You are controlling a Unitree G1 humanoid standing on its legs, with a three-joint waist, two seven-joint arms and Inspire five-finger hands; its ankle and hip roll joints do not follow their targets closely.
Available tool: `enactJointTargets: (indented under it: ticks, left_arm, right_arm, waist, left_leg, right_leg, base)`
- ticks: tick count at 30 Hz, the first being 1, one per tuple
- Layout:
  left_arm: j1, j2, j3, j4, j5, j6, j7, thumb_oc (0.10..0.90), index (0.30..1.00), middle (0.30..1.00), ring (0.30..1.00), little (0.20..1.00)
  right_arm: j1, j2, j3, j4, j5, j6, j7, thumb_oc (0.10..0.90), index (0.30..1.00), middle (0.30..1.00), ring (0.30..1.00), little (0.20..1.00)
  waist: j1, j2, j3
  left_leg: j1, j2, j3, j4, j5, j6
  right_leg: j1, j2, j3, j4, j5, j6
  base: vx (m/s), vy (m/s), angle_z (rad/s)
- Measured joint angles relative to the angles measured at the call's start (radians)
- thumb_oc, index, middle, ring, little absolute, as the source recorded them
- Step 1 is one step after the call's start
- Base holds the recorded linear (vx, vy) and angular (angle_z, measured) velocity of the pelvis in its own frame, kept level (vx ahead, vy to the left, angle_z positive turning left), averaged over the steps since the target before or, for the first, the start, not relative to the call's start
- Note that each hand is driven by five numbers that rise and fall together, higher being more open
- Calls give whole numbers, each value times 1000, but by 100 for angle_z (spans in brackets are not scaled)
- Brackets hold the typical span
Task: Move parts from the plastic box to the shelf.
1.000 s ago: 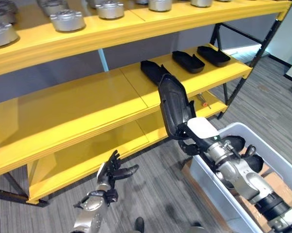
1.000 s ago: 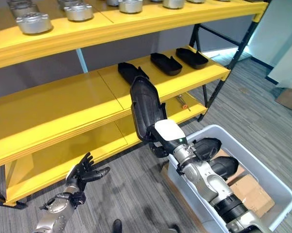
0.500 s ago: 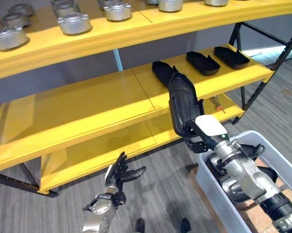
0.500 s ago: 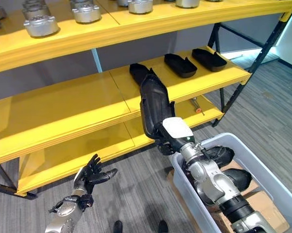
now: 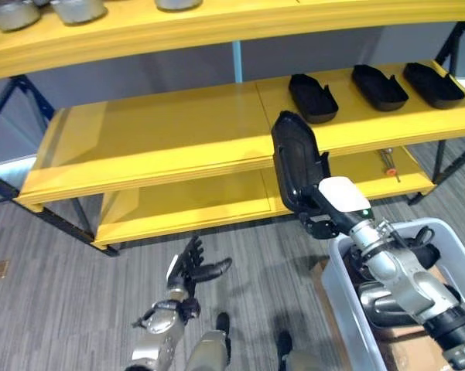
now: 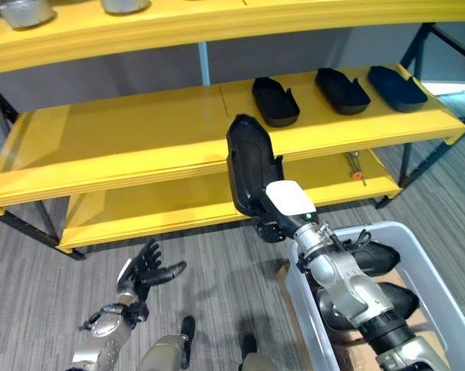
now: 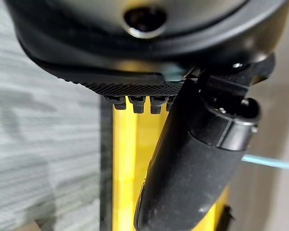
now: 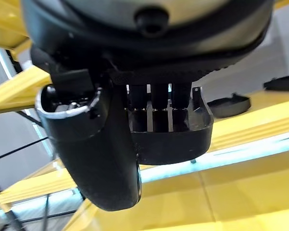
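Note:
My right hand (image 5: 330, 215) is shut on a long black moulded part (image 5: 294, 158) and holds it upright in front of the middle yellow shelf (image 5: 162, 135), just left of three like parts (image 5: 312, 97) lying on that shelf. In the right wrist view the fingers (image 8: 154, 96) and thumb (image 8: 96, 154) clamp the part (image 8: 190, 134). The grey plastic box (image 5: 456, 232) stands at the lower right under that arm, with more dark parts (image 6: 379, 255) inside. My left hand (image 5: 192, 268) hangs low over the floor, open, fingers spread, holding nothing.
Silver round parts (image 5: 77, 8) sit on the top shelf. A screwdriver (image 6: 354, 166) lies on the bottom shelf at the right. The middle shelf's left half is bare. Black frame legs (image 5: 8, 193) stand at the shelf's left end. Cardboard shows in the box (image 5: 406, 355).
The camera has swung, so the shelf's left end now shows. My right hand still holds the black part upright by the middle shelf's edge. The left hand stays low and open.

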Motion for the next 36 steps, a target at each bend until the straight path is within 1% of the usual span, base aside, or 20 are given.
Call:
enactJointTargets:
  ticks: [3,4,5,7,8,9,10,11,16,17,18,19,20,21,24,27,28,30,33,36]
  left_arm:
    - [20,-2,-6,-4,0,-1,-4,900,1000,1000,1000,1000]
    - [24,-6,-11,-6,0,-1,-5,900,1000,1000,1000,1000]
    - [28,-10,-17,-13,0,-1,-5,900,1000,1000,1000,1000]
    - [1,-4,-18,-13,0,-1,-4,900,1000,1000,1000,1000]
    - [-5,0,-25,-8,-1,-2,-5,900,1000,1000,1000,1000]
    - [7,-7,-18,-12,0,-10,-9,900,1000,1000,1000,1000]
    - [27,-19,-9,7,0,-9,-8,900,1000,1000,1000,1000]
    - [51,-37,-5,5,-1,3,8,900,1000,1000,1000,1000]
    - [3,2,30,-32,-1,-8,16,900,1000,1000,1000,1000]
    - [-9,36,19,-34,-2,-9,30,900,1000,1000,1000,1000]
    - [-37,64,6,-28,-1,1,40,900,1000,1000,1000,1000]
    - [-54,58,-1,-20,-1,0,40,900,1000,1000,1000,1000]
    - [-58,57,-1,-20,-1,0,40,900,1000,1000,1000,1000]
    - [-105,27,-2,-28,-1,-23,38,900,1000,1000,1000,1000]
    - [-132,35,-10,-74,0,-50,37,900,1000,1000,1000,1000]
    - [-105,59,-7,-47,2,-34,43,900,1000,1000,1000,1000]
    - [-95,66,3,-45,2,-31,45,900,1000,1000,1000,1000]
    - [-94,71,14,-36,2,-22,45,900,1000,1000,1000,1000]
    - [-98,60,29,-22,2,-25,43,900,1000,1000,1000,1000]
    - [-89,38,44,6,2,-27,44,900,1000,1000,1000,1000]
  right_arm:
    - [25,-1,-23,-15,0,-2,-6,400,300,300,300,300]
    - [29,-13,-24,-20,0,1,-6,400,300,300,300,300]
    - [35,-29,-29,-31,0,-1,-8,400,300,300,300,300]
    - [40,-22,-38,-29,0,8,-13,400,300,300,300,300]
    - [52,-14,-52,-33,0,10,-18,400,300,300,300,300]
    - [61,12,-59,-17,-2,7,-16,400,300,300,300,300]
    - [61,57,-76,28,-1,-11,-15,400,300,300,300,300]
    - [101,42,-68,-9,0,19,-15,400,300,300,300,300]
    - [113,27,-66,-33,-1,34,-15,400,300,300,300,300]
    - [58,41,-17,-29,-1,53,-12,400,300,300,300,300]
    - [-50,29,75,-24,-3,71,3,400,300,300,300,300]
    - [-91,22,109,-31,-5,62,5,400,300,300,300,300]
    - [-89,25,108,-31,-5,60,4,400,300,300,300,300]
    - [-59,28,109,-55,-6,41,2,400,300,300,300,300]
    - [-57,59,105,-62,-14,27,0,400,300,300,300,300]
    - [-45,66,105,-60,-14,27,10,400,300,300,300,300]
    - [-55,68,105,-62,-14,12,13,400,300,300,300,300]
    - [-56,67,106,-66,-13,7,27,400,300,300,300,300]
    - [-53,63,111,-52,-13,12,33,400,300,300,300,300]
    - [-44,56,111,-51,-13,12,34,400,300,300,300,300]
  waist:
    - [0,13,-5]
    - [-1,32,-9]
    - [-16,63,-12]
    - [-19,47,-7]
    - [-20,43,-5]
    - [-16,44,-5]
    - [-9,54,-7]
    - [1,98,-31]
    - [8,67,-33]
    - [16,30,-24]
    - [44,19,-20]
    - [28,50,-35]
    - [26,52,-38]
    - [0,38,-69]
    - [0,-10,-90]
    - [-14,0,-84]
    - [-13,19,-74]
    - [-19,39,-62]
    - [-27,47,-56]
    - [-38,30,-48]
  left_leg:
    - [82,13,11,-39,-4,-4]
    - [121,11,12,-38,31,18]
    - [149,30,37,-60,29,12]
    - [137,23,31,-78,19,2]
    - [92,13,47,-20,-38,-30]
    - [94,13,89,-21,-94,6]
    - [132,8,88,-66,-94,39]
    - [168,6,119,-118,-34,36]
    - [189,-61,128,-153,-40,63]
    - [199,-102,151,-123,-115,134]
    - [196,-154,165,-76,-199,227]
    - [202,-152,175,-94,-245,233]
    - [203,-151,173,-95,-234,223]
    - [213,-163,174,-95,-186,167]
    - [208,-187,176,-105,-173,174]
    - [226,-183,120,-95,-176,180]
    - [241,-174,109,-112,-183,190]
    - [251,-175,112,-125,-183,189]
    - [277,-171,93,-129,-192,174]
    - [333,-170,51,-140,-203,144]
  right_leg:
    - [-1,13,1,-6,2,14]
    - [-2,28,6,-3,6,36]
    - [1,54,5,-3,4,55]
    - [-28,30,9,15,-7,75]
    - [-13,25,16,-3,-9,83]
    - [10,17,33,-27,1,75]
    - [18,10,62,-9,-14,83]
    - [42,0,77,-37,-9,122]
    - [75,-62,74,-99,29,162]
    - [44,-92,124,-47,-15,196]
    - [-42,-126,183,78,-50,212]
    - [-112,-106,154,208,-68,215]
    - [-115,-106,151,214,-71,215]
    - [-141,-131,122,317,-109,213]
    - [-271,-151,141,518,-81,187]
    - [-320,-147,134,588,-84,145]
    - [-338,-138,123,551,-94,152]
    - [-345,-135,122,339,-61,164]
    - [-351,-138,129,6,125,182]
    - [-287,-131,134,-110,284,207]
  base:
    - [0,0,-4]
    - [0,0,-18]
    - [249,117,4]
    - [848,515,12]
    - [599,399,-2]
    - [-1,1,-21]
    - [0,0,-72]
    - [0,0,-67]
    - [392,334,-6]
    - [550,501,-98]
    - [266,237,-129]
    - [176,195,-103]
    - [109,145,6]
    - [94,182,34]
    - [95,129,16]
    - [171,25,27]
    - [114,-63,-15]
    - [119,-108,7]
    - [186,-231,23]
    - [129,-203,57]
